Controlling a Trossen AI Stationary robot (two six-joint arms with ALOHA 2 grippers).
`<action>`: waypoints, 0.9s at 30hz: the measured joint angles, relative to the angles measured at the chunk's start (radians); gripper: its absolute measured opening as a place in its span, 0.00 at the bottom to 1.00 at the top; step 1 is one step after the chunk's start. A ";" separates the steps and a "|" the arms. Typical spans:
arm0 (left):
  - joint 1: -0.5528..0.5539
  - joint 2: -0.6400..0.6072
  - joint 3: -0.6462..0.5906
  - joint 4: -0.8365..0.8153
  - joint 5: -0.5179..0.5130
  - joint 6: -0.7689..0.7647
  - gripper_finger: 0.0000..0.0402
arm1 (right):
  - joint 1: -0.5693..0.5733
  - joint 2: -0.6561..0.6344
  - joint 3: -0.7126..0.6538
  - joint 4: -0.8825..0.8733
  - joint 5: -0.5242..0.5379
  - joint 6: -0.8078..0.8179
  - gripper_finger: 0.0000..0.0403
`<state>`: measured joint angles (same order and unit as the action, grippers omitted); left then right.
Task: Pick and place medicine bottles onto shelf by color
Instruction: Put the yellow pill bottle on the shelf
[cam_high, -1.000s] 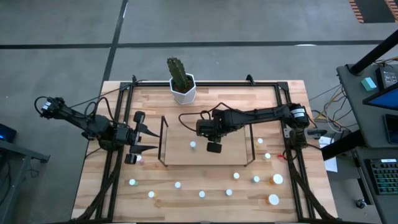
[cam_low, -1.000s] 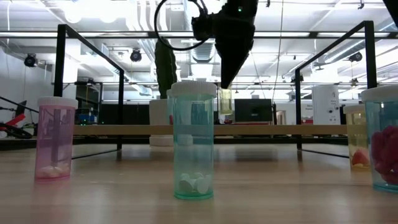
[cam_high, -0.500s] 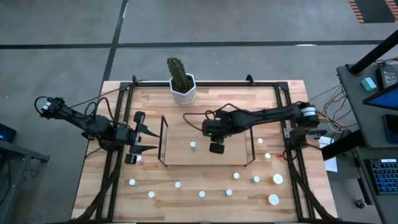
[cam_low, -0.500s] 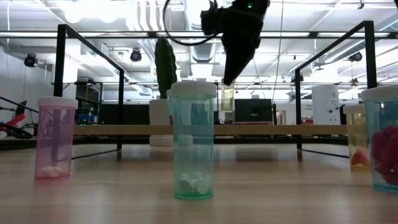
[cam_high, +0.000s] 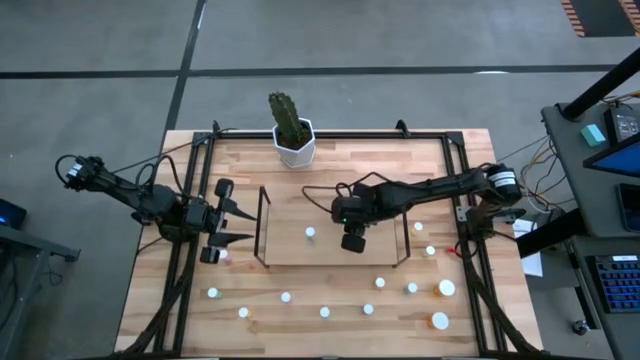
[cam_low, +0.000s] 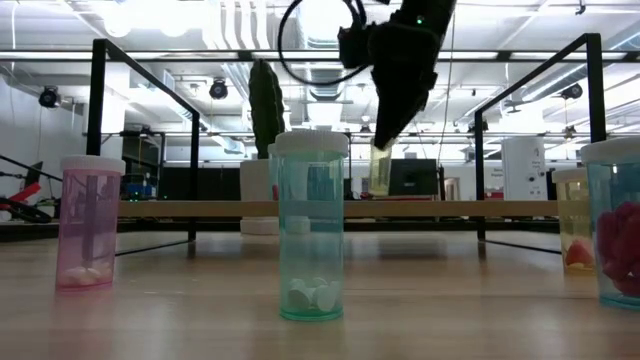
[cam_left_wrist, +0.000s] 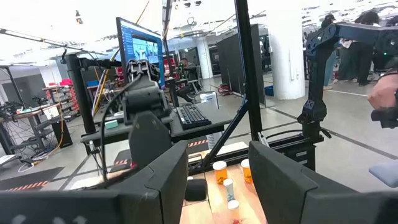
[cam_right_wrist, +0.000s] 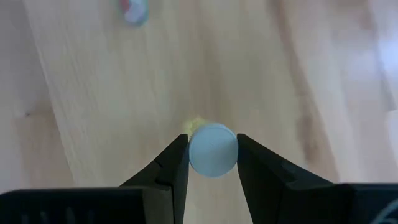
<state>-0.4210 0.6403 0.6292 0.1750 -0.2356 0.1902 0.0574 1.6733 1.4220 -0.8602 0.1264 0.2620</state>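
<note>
My right gripper hangs over the shelf, shut on a small yellowish bottle with a white cap. Another white-capped bottle stands on the shelf's wooden base, left of my gripper. Several loose bottles stand along the table's near part, among them a pink one and a greenish one. My left gripper waits open beside the shelf's left end, its fingers around nothing. My right gripper pinches the yellowish bottle at its white cap, one finger on each side. The fingers come down from above at a slant. The bottle hangs below them, slightly tilted, with its bottom clear of the shelf's base.
A cactus in a white pot stands at the table's far edge. A black frame edges the table. More bottles stand right of the shelf, two larger ones near the front right corner.
My right gripper has carried the yellowish bottle toward the table's right edge and a little down over the shelf. The wrist has turned, and the bottle now hangs lower and more tilted. The grip has stayed shut.
</note>
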 joint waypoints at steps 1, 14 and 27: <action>0.000 0.000 0.000 0.000 0.000 0.000 0.38 | -0.001 0.008 0.001 -0.002 0.000 0.002 0.27; 0.000 0.000 -0.001 0.000 0.000 0.000 0.38 | -0.025 0.032 0.032 -0.039 0.035 0.011 0.27; 0.000 0.000 -0.001 0.000 0.000 0.000 0.38 | -0.027 0.047 0.032 -0.045 0.060 0.000 0.27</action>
<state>-0.4210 0.6403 0.6285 0.1749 -0.2355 0.1905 0.0299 1.7203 1.4536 -0.9053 0.1866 0.2621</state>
